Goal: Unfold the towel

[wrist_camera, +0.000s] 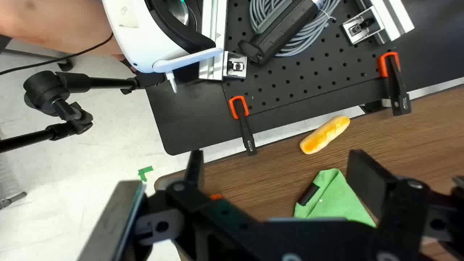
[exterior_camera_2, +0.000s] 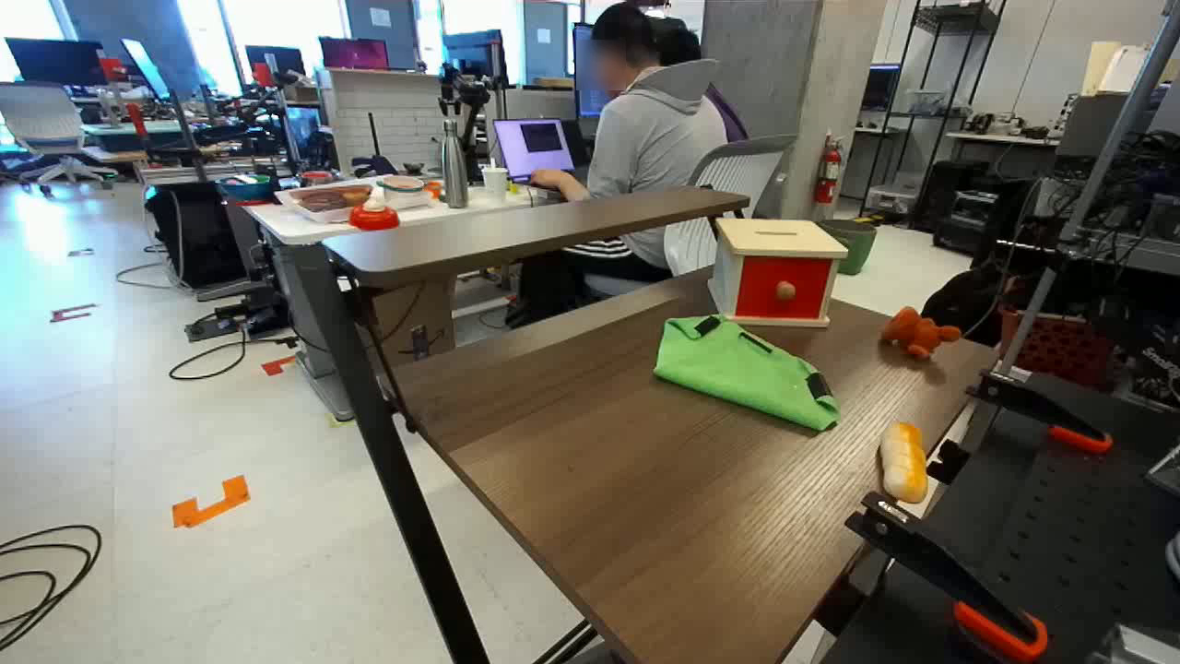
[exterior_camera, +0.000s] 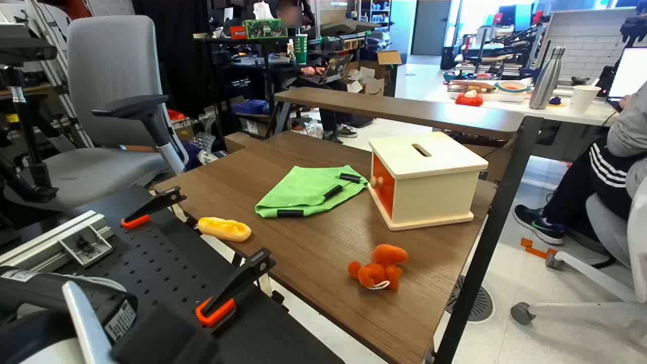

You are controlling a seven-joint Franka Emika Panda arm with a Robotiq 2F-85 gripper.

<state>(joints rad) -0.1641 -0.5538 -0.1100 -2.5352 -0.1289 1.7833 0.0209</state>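
Note:
The lime-green towel (exterior_camera: 308, 189) lies on the brown wooden table, partly folded over itself, with black strips along its edges. It shows beside the pale box in both exterior views (exterior_camera_2: 737, 373). In the wrist view one folded corner of the towel (wrist_camera: 337, 199) shows between the fingers, and the rest is hidden behind the gripper body. My gripper (wrist_camera: 277, 156) is open with a wide gap and nothing between its fingers. It appears to hang well above the table, apart from the towel. The gripper is out of view in both exterior views.
A pale wooden box (exterior_camera: 437, 194) with a red front stands close beside the towel. An orange plush toy (exterior_camera: 381, 268) and a yellow bread-like toy (exterior_camera: 224, 229) lie near the table's edge. Black clamps (wrist_camera: 244, 127) grip the black perforated board. A raised shelf (exterior_camera_2: 544, 231) spans the table.

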